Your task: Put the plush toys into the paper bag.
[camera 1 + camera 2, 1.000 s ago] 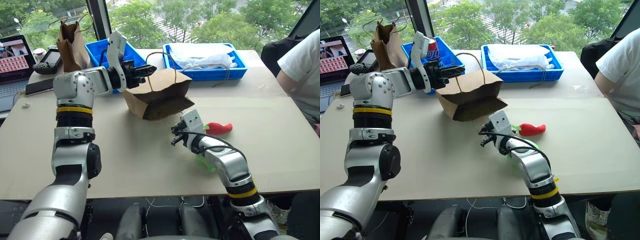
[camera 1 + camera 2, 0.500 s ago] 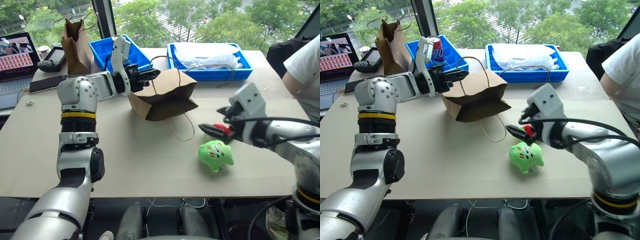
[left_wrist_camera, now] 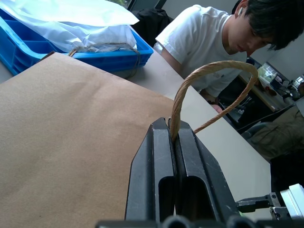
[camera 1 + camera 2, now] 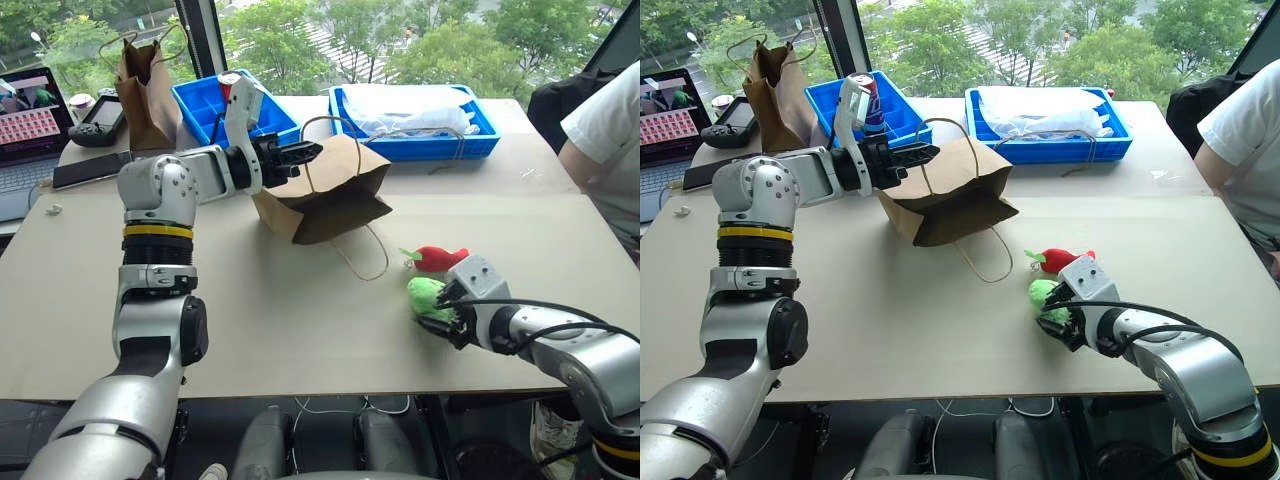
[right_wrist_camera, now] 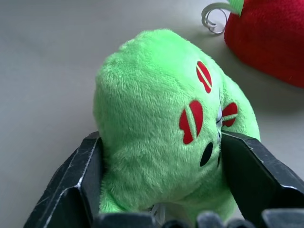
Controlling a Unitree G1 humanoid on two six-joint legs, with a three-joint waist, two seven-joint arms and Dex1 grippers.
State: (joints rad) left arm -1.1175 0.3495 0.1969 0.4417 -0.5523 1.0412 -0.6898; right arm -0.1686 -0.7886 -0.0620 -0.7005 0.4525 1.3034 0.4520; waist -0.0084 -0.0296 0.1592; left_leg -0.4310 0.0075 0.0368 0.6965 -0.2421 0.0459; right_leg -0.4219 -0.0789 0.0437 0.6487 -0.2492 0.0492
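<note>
The wide brown paper bag (image 4: 325, 195) lies tipped on the table's middle, its mouth facing the front. My left gripper (image 4: 305, 152) is shut on the bag's upper twisted handle (image 3: 213, 71) and holds it up. The lower handle (image 4: 365, 262) lies looped on the table. Near the front right, the green plush toy (image 4: 424, 292) rests on the table between my right gripper's (image 4: 440, 310) fingers, which press both its sides (image 5: 161, 118). The red chili plush (image 4: 438, 258) lies just behind it, apart from the gripper.
A narrower, taller brown bag (image 4: 145, 80) stands at the back left by a laptop (image 4: 25, 110). Two blue bins (image 4: 205, 105) (image 4: 410, 140) line the far side, one holding white plastic. A person in a white shirt (image 4: 605, 130) sits at the right edge.
My right gripper moved low across the table toward the front right and is closing around the green plush toy. The left gripper kept holding the bag's handle.
</note>
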